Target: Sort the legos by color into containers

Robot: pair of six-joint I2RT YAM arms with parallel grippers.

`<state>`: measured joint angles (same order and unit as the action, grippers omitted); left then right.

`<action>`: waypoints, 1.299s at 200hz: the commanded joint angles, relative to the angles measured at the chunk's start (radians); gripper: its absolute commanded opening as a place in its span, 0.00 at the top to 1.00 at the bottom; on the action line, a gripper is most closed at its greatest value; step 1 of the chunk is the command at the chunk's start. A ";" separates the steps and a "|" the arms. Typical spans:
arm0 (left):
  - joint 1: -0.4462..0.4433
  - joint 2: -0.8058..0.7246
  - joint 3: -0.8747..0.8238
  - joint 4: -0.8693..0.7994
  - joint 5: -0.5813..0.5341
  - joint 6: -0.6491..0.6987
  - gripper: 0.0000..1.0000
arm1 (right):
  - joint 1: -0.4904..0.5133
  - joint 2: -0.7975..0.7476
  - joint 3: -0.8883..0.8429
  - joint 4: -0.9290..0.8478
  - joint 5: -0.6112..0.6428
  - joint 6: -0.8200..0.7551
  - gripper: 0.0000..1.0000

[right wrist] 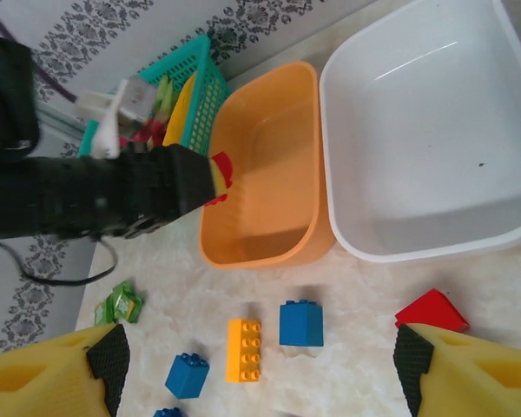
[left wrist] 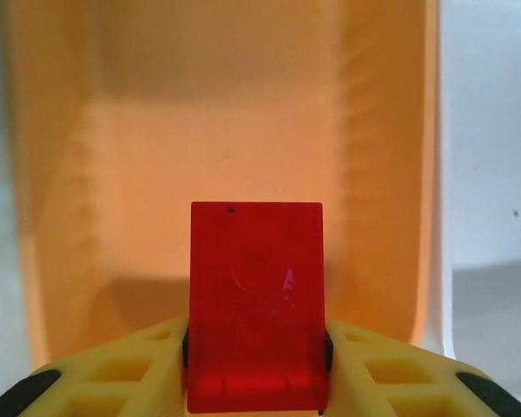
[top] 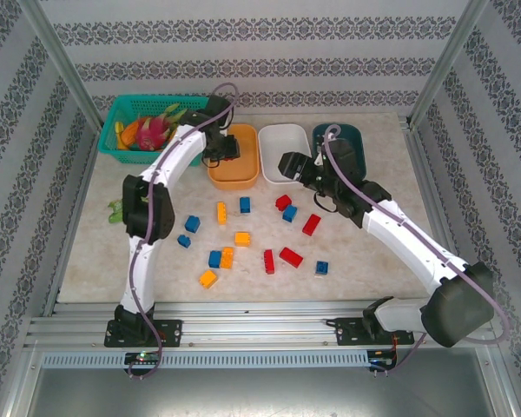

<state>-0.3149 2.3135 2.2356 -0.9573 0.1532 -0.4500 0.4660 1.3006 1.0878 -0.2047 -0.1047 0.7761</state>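
The yellow fingers (left wrist: 113,373) of the left gripper (left wrist: 255,356) are clamped on a small red studded plastic brick (left wrist: 255,295), one on each side, and they hold it above the inside of the smooth orange oval plastic bin (left wrist: 87,174), whose floor looks bare. The fingers (right wrist: 61,373) of the right gripper (right wrist: 260,369) stand wide apart with nothing between them, over the table near the front rim of the white oval plastic bin (right wrist: 434,130), which also holds no brick. I judge that the sorting is only at its beginning: this red brick would be the first one placed, and about fourteen loose red, blue and yellow-orange bricks (top: 242,238) lie scattered on the pale marbled table (top: 373,278) in front of the bins. The dark teal oval plastic bin (top: 354,137) is partly covered by the right arm, so I cannot tell its content. The orange and white bins seem to touch along their long sides, so a release is better made away from that shared edge. The right side of the table gives open room; the teal mesh basket (top: 113,122) with toy fruit and a small green leafy toy (top: 115,210) are at the left side
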 commanded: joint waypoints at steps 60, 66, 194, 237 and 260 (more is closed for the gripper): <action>-0.001 0.223 0.168 0.005 0.068 -0.045 0.53 | -0.110 -0.079 -0.072 -0.225 -0.043 0.122 0.09; -0.001 0.224 0.168 0.004 0.068 -0.049 0.51 | -0.115 -0.093 -0.082 -0.256 -0.032 0.124 0.09; -0.081 -0.353 -0.188 0.143 0.102 -0.001 0.20 | -0.058 -0.163 -0.252 -0.777 -0.098 0.067 0.20; -0.211 -0.772 -0.748 0.375 0.170 -0.044 0.15 | 0.044 -0.056 -0.356 -0.672 -0.084 0.077 0.26; -0.291 -0.946 -0.962 0.425 0.168 -0.101 0.14 | 0.062 0.004 -0.371 -0.627 -0.068 0.078 0.28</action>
<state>-0.5453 1.4834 1.4498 -0.6319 0.3042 -0.4961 0.5102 1.2602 0.7353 -0.8879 -0.1810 0.8551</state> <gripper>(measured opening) 0.855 0.726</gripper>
